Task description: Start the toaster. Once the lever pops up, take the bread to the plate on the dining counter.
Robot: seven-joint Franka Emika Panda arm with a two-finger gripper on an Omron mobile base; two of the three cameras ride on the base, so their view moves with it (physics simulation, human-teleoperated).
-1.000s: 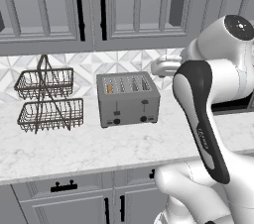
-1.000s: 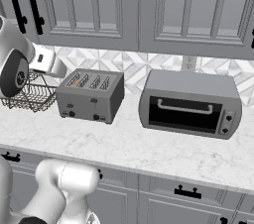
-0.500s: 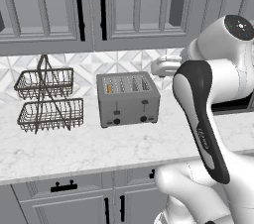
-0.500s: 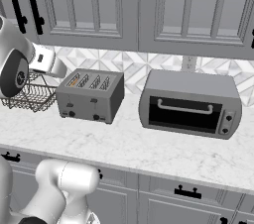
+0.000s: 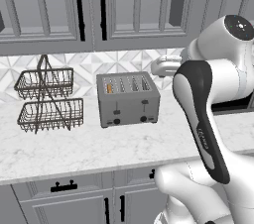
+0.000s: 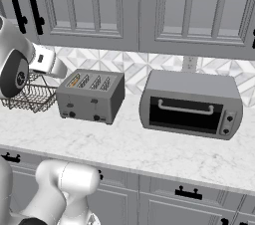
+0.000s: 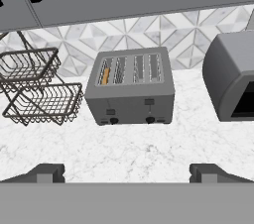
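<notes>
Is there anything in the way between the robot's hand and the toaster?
No, nothing visible. In the hand view only bare marble worktop lies between the gripper and the toaster. The wire basket rack and the toaster oven sit off to either side.

Toaster (image 7: 130, 86): your approach from the front runs over bare counter (image 7: 129, 148). To its left the wire rack (image 7: 37, 89) stands near, a narrow gap between. To its right the oven (image 7: 233, 82) sits with a wider gap. Above it, cabinets (image 5: 94, 5) overhang; behind, the tiled wall.
</notes>
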